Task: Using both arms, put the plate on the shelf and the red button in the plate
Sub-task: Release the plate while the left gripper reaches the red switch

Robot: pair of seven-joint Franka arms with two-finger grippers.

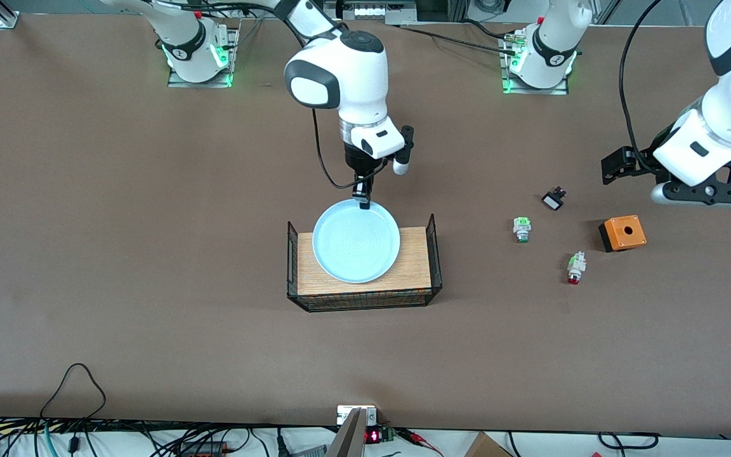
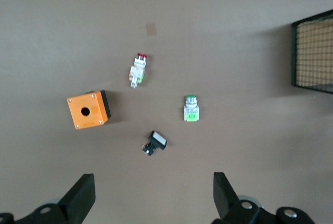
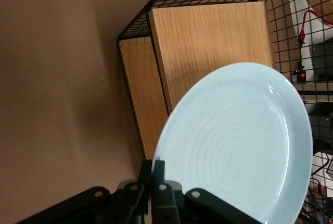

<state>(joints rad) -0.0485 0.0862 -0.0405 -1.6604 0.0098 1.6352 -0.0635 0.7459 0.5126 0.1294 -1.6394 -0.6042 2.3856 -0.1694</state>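
Brown table (image 1: 118, 254) lies mostly bare toward its edges. Right gripper (image 1: 363, 202) pinches the plate (image 1: 356, 240) rim over the wire tray (image 1: 434, 254). Left gripper (image 2: 151, 195) hangs wide open, holding nothing, over the table.

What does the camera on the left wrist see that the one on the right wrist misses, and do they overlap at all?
Only the left wrist view shows the open left gripper over the small parts: the red button, a green-capped switch, an orange box and a small black part. Only the right wrist view shows the right gripper shut on the rim of the plate. Both show the wire basket with its wooden floor, and the brown table.
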